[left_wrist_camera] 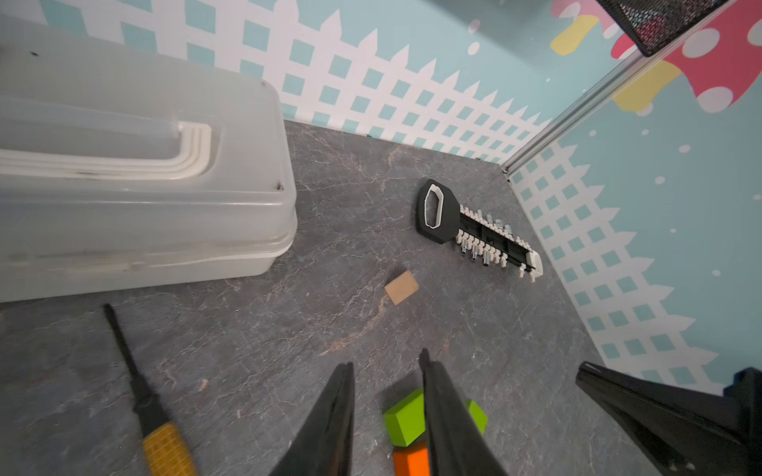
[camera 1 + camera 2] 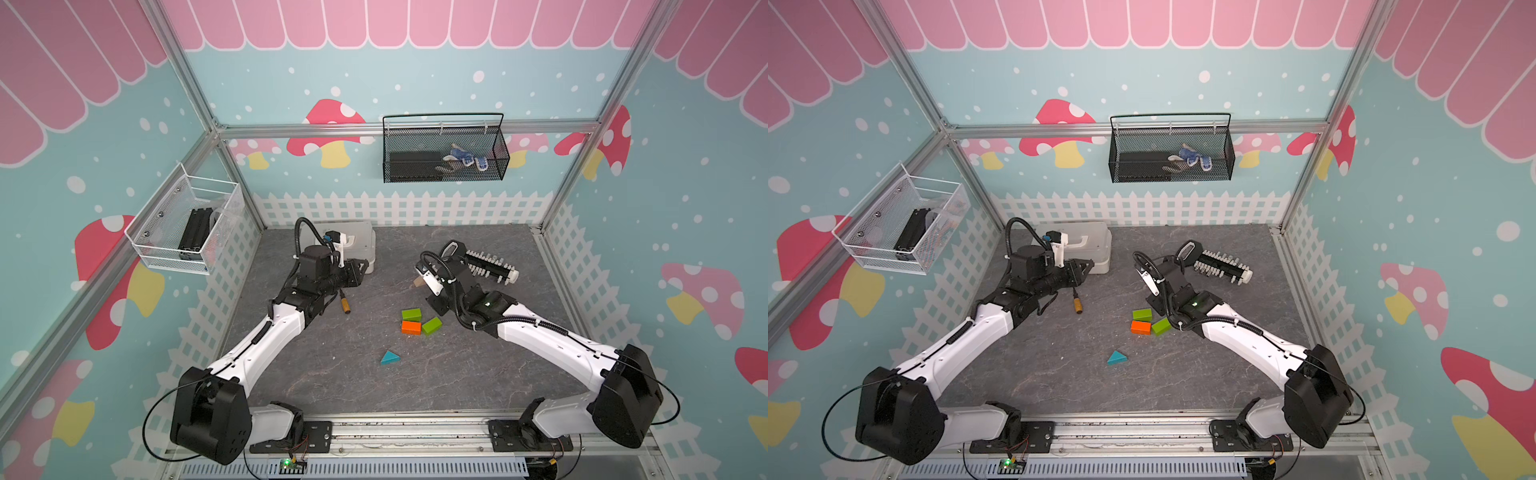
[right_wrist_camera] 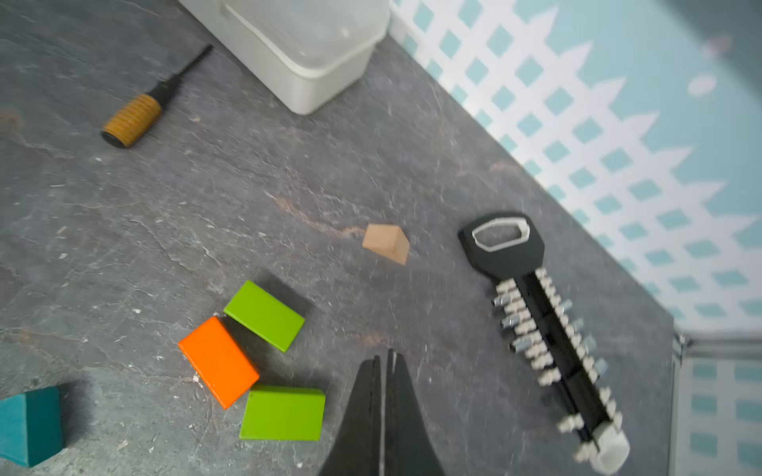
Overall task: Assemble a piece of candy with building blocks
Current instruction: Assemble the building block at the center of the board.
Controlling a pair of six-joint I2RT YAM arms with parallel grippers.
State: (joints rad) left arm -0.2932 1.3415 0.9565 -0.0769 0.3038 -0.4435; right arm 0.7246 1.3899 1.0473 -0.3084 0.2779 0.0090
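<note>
Five building blocks (image 2: 1140,327): all loose on the grey stone-look tabletop (image 2: 332,374); no candy shape is built.
Body pieces: a lime-green wooden cuboid (image 2: 411,313), an orange wooden cuboid (image 2: 410,327) and a second lime-green cuboid (image 2: 431,325) huddle at mid-frame in both top views. The orange sits just beside both greens.
Teal triangular prism (image 2: 390,358): alone, below the cluster in both top views. It is cut off at the lower-left edge of the right wrist view.
Plain tan triangular prism (image 3: 386,243): whole in both wrist views, well apart from the cluster. In a top view only a sliver (image 2: 417,282) peeps out beside the right arm.
Left gripper (image 1: 386,360): fingers apart by a narrow gap, nothing between them, lower centre of its wrist view.
Right gripper (image 3: 384,356): fingers pressed together, empty, bottom centre of its wrist view.
Yellow-handled screwdriver (image 3: 132,119): shown whole at the upper left of the right wrist view. The left arm covers most of its shaft in the top views.
Translucent plastic box (image 2: 359,235): half hidden behind the left arm in the top views.
Black bit holder (image 3: 548,329): silver bits visible in both wrist views.
</note>
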